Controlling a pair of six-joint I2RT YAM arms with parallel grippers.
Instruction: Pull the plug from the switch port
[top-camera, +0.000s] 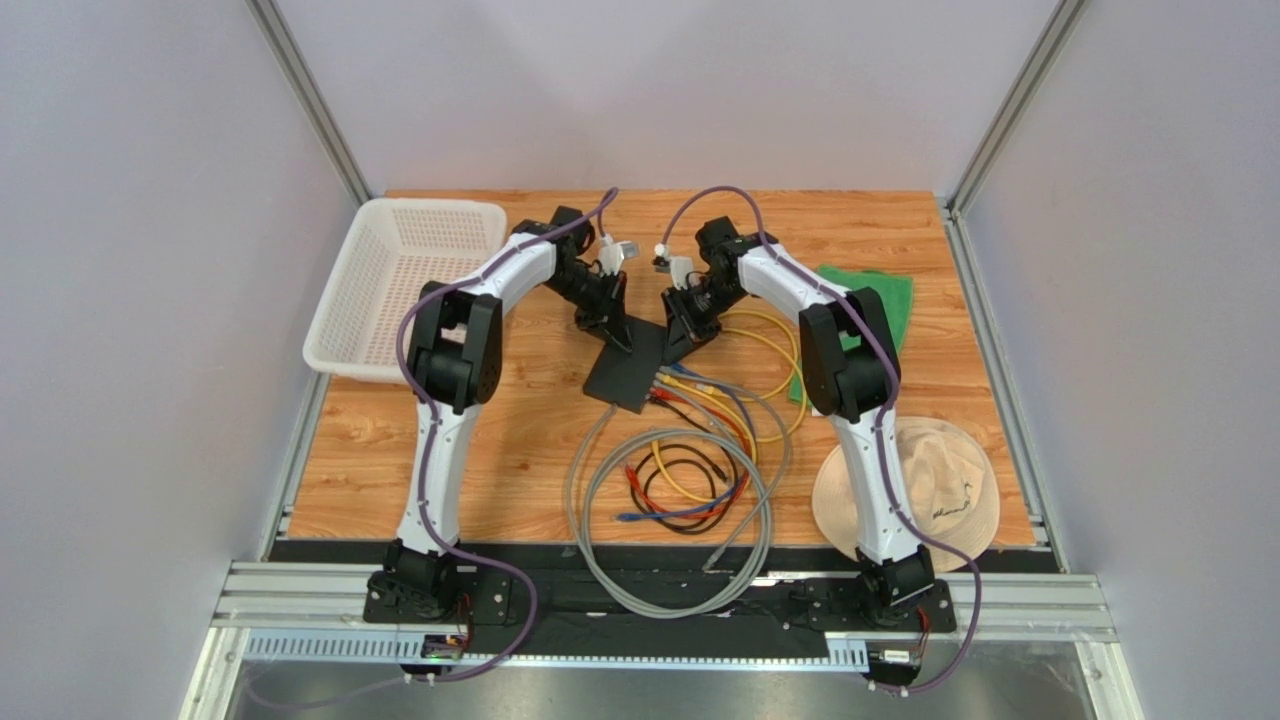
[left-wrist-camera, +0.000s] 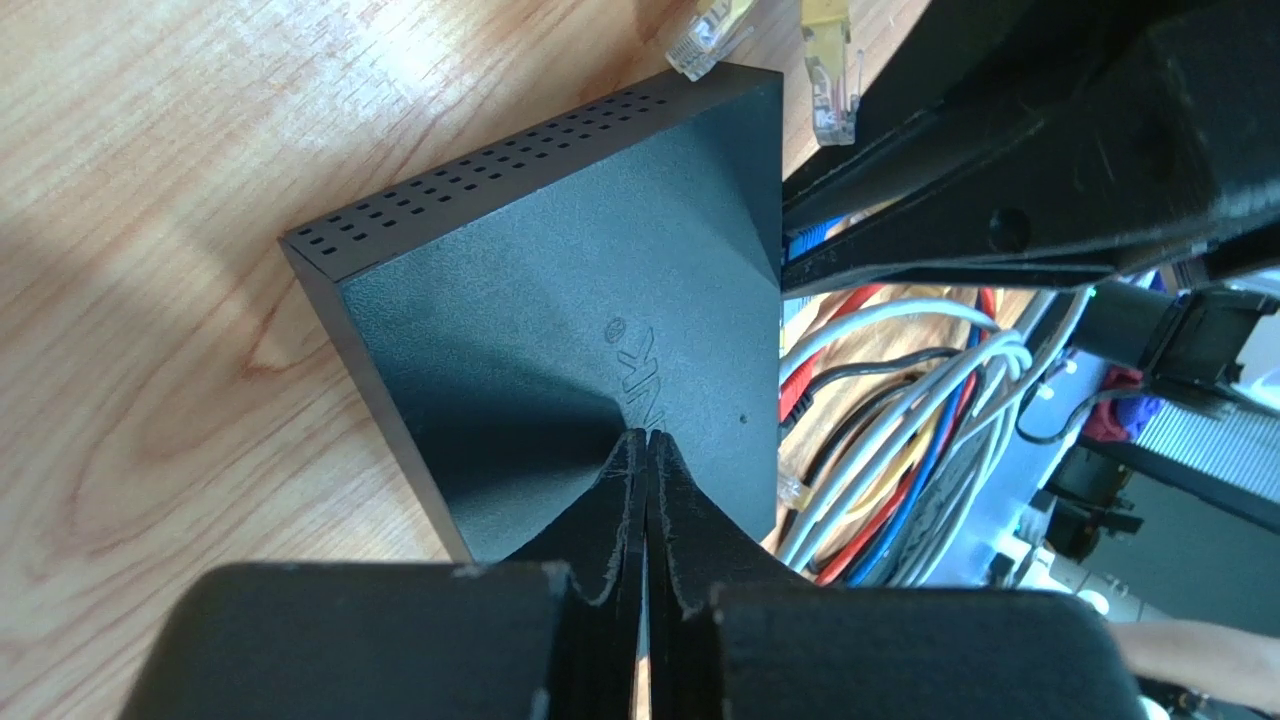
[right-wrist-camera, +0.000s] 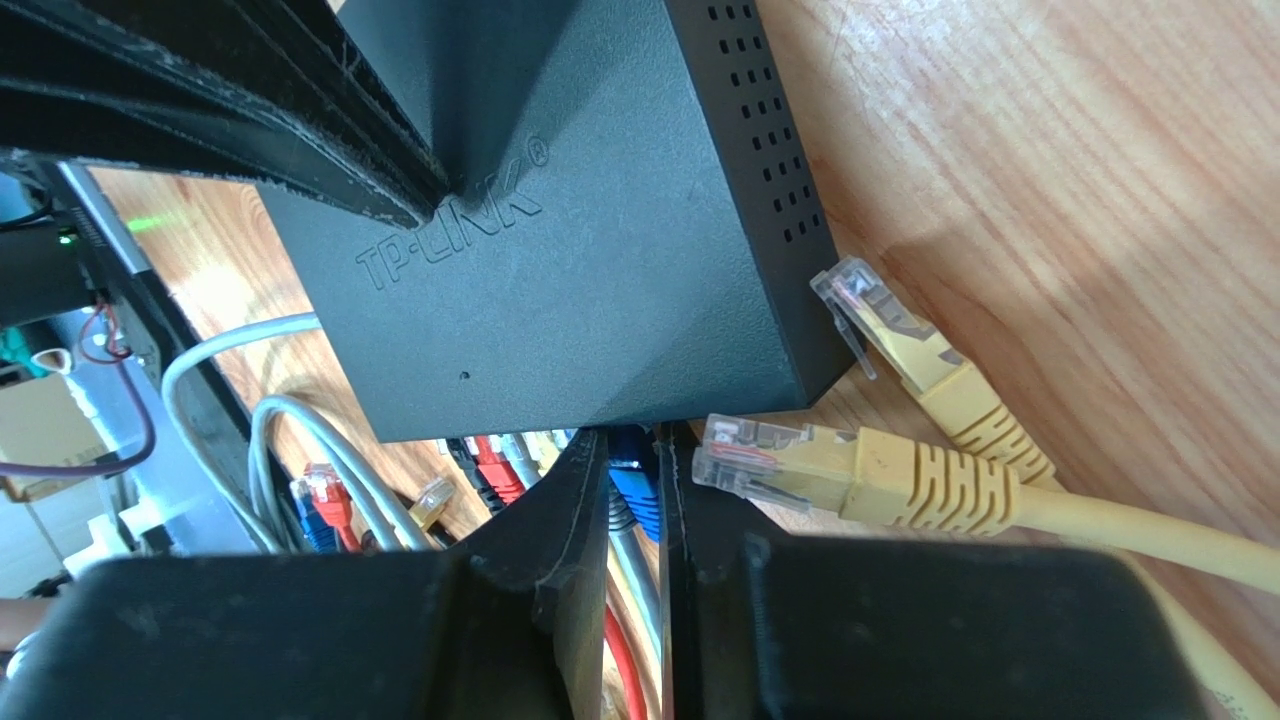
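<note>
tp-link switch (top-camera: 628, 368) lies mid-way on the wooden table (top-camera: 376, 465); left gripper (left-wrist-camera: 646, 444), fingers pressed together, tips on its lid; right gripper (right-wrist-camera: 633, 447) pinches the blue plug (right-wrist-camera: 637, 507) at its port edge

Bright, even light; soft shadows

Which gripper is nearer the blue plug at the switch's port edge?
Right. The right gripper clamps the blue plug at the port edge; the left gripper presses shut on the switch top, back from the ports.
</note>
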